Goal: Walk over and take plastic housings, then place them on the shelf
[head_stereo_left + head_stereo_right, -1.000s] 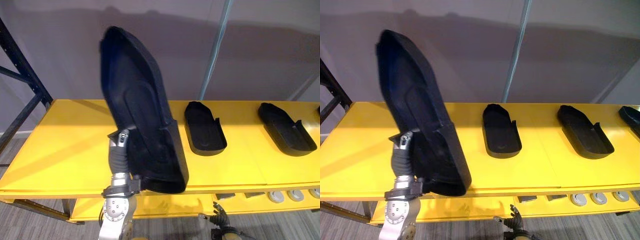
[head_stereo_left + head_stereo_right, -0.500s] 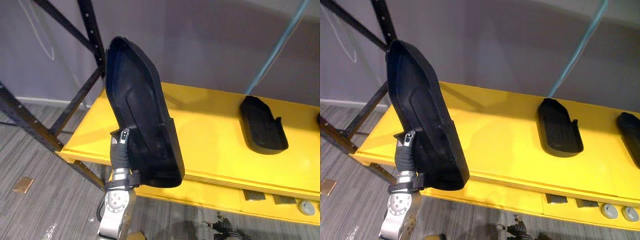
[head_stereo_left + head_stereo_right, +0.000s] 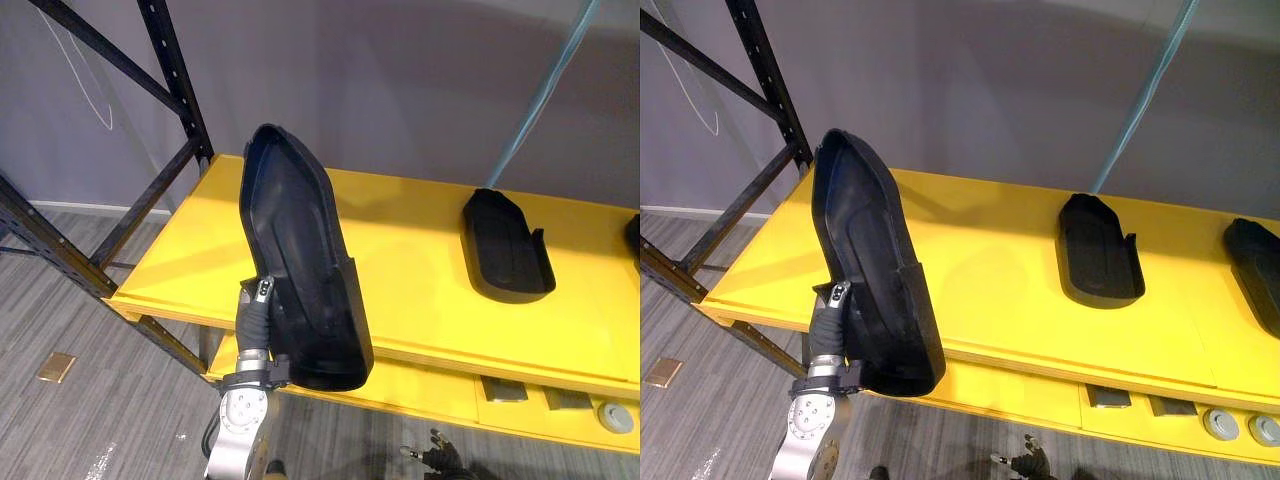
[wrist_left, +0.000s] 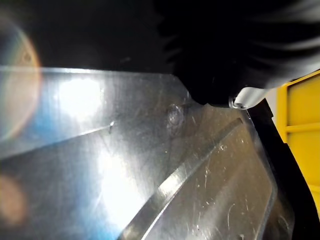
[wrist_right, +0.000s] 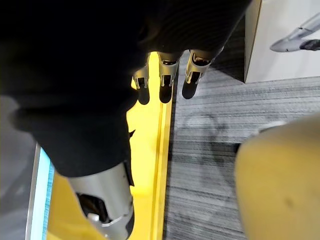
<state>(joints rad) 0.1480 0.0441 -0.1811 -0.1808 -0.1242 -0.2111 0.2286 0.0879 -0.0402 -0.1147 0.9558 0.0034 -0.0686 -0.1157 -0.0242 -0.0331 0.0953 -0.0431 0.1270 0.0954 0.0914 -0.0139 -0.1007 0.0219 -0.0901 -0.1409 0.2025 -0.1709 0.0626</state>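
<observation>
No text, label, number or sign can be read anywhere: neither on the black housing (image 3: 300, 260) at centre left nor on the yellow shelf (image 3: 420, 265) across the middle of the frame.

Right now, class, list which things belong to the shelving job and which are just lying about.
Job: held housing, left hand gripping it, yellow shelf, shelved housing, second shelved housing.

Lying about: round silver parts on lower tier, black rack frame, tan square on floor. Right hand idle.
</observation>
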